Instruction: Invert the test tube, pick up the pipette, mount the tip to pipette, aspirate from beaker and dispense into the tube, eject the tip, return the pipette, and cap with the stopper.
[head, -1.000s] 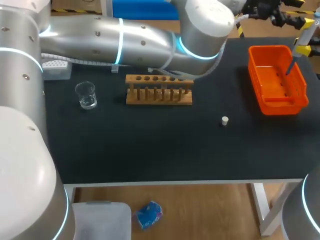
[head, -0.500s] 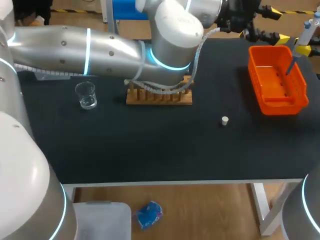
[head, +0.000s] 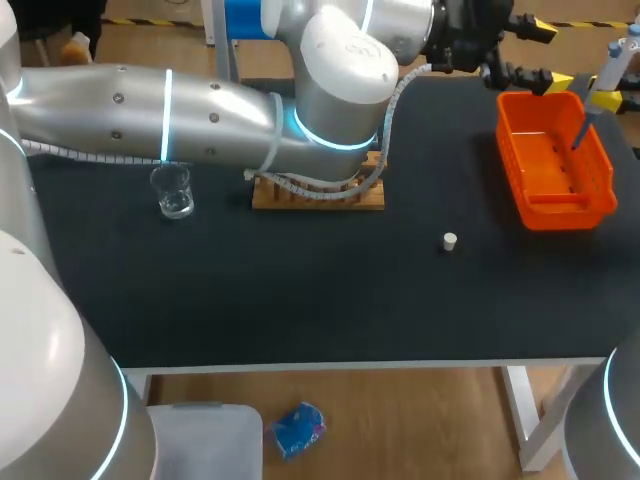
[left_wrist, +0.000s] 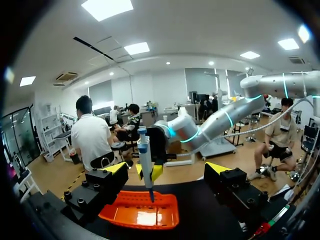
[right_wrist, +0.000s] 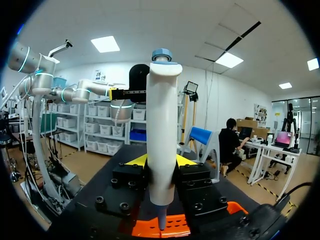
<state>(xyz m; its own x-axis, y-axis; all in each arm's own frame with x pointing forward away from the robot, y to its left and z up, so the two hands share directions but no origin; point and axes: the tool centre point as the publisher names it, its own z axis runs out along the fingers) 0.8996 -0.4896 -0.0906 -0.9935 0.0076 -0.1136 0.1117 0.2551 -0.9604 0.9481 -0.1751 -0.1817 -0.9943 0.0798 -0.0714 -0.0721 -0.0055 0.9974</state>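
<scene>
My right gripper (head: 607, 92) is shut on the white pipette (head: 612, 58) and holds it upright at the far right. The pipette's thin lower end hangs over the orange bin (head: 556, 205). In the right wrist view the pipette (right_wrist: 161, 135) stands between the yellow tips of that gripper (right_wrist: 160, 161). My left gripper (head: 532, 52) is open and holds nothing, just left of the bin's far end. From the left wrist view its gripper (left_wrist: 167, 170) faces the pipette (left_wrist: 145, 157) above the bin (left_wrist: 140, 214). The white stopper (head: 450, 240) lies on the mat. No test tube can be made out.
A clear beaker (head: 173, 190) stands at the left of the black mat. My left arm stretches across the back of the table and covers the top of the wooden tube rack (head: 318, 198). Bare mat lies in front of the rack and around the stopper.
My left arm has swung nearer and now overhangs the rack; its gripper has drawn back leftward from the pipette and opened wider. The right arm and pipette have stayed still.
</scene>
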